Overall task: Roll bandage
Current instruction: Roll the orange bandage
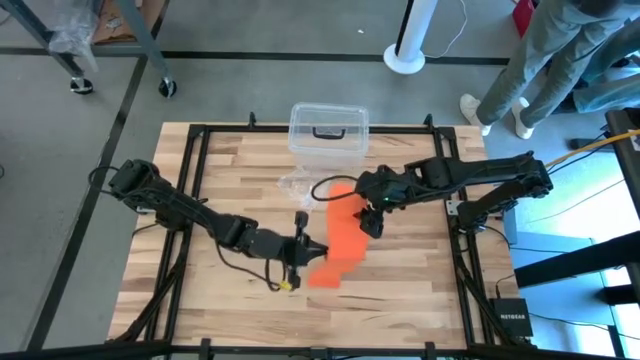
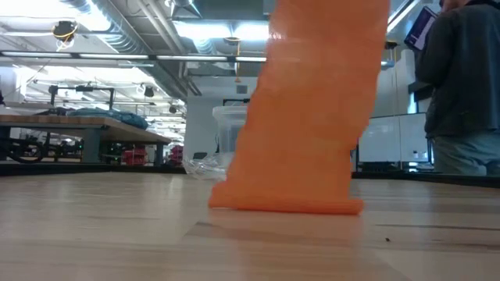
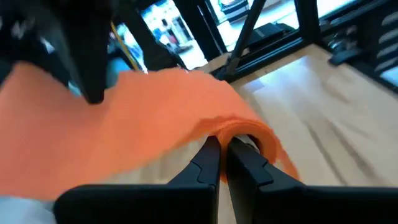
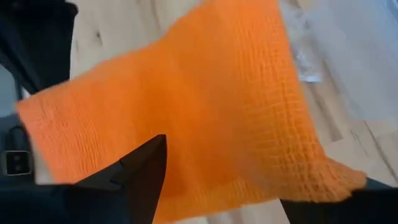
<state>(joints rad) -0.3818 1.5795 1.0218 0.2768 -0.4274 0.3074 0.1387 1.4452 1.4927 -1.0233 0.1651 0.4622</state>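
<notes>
High view: bandage [image 1: 341, 240] between pinching left gripper [image 1: 318, 250] and part-open right gripper [image 1: 372, 222].

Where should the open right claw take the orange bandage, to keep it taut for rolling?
Probably the free stretch of the bandage near its far end, coming from above, fingers across its narrow width. The left claw already pinches the bandage partway along, and the strip hangs down to the table.

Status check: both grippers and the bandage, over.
Left gripper shut on bandage partway along. Right gripper open, over the strip's middle. Clear plastic box behind, not blocking.
</notes>
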